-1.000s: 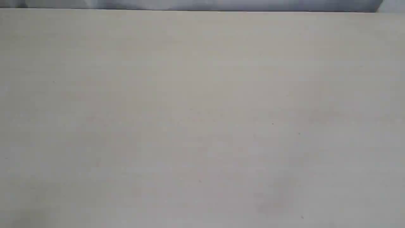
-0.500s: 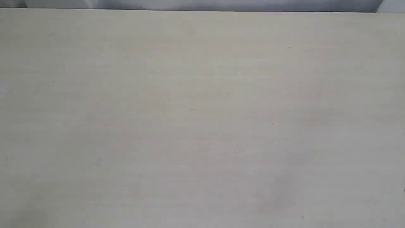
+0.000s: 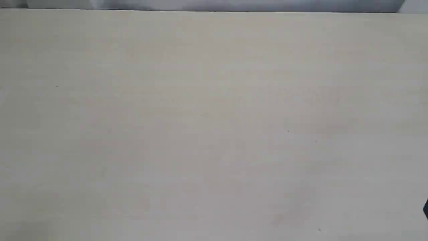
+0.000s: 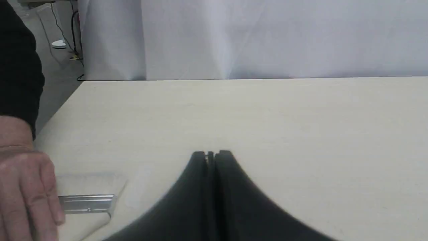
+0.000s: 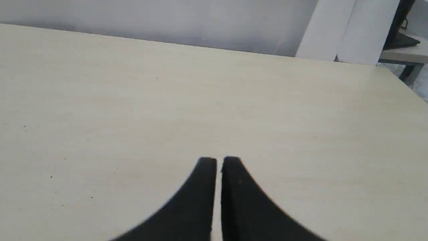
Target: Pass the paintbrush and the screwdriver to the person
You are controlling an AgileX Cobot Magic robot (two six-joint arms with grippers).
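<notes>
In the left wrist view the paintbrush lies flat on the table, showing its silver ferrule and blurred pale bristles. The person's hand, with a dark sleeve above it, rests on one side of the brush and hides part of it. My left gripper is shut and empty, beside the brush and apart from it. My right gripper is shut over bare table, holding nothing. The screwdriver is out of view. The exterior view shows neither tool.
The pale wooden table fills the exterior view, its far edge against a white curtain. A small black tip shows at that view's right edge. White panels stand beyond the table corner.
A small black tip has come into the exterior view at its lower right edge. The table surface looks the same otherwise.
</notes>
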